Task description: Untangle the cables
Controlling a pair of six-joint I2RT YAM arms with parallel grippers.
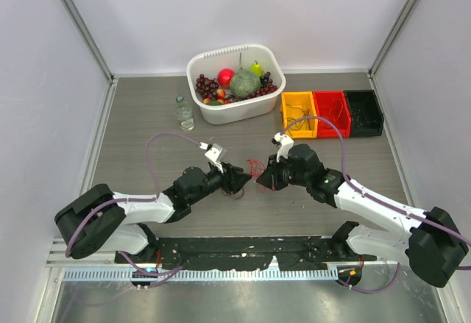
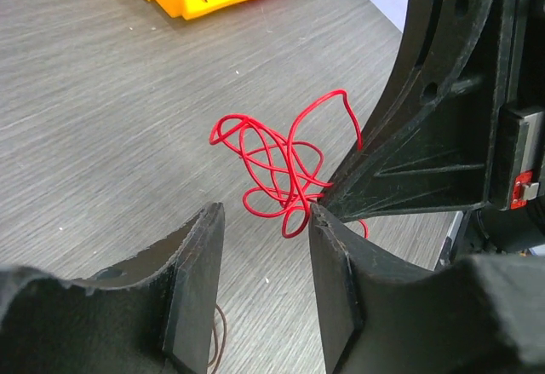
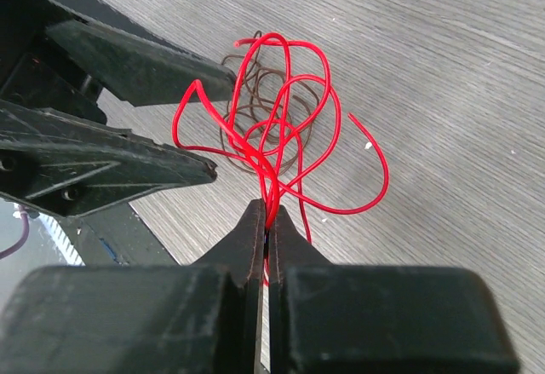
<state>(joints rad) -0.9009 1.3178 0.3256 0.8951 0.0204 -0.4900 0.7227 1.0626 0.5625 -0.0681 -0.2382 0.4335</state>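
Cables (image 1: 255, 167) sat mid-table (image 1: 147, 117), btwn the two claws: a loose tangle of hair-thin red loops raised off the wood, w/ a duller brown loop (image 3: 232, 135) flat beneath. Both arms reached low & inward, tips nearly meeting. Right gripper (image 3: 266, 214) was pinched tight on the red strands. Left gripper (image 2: 264, 221) was nearly half open, closing, tangle just beyond its tips.
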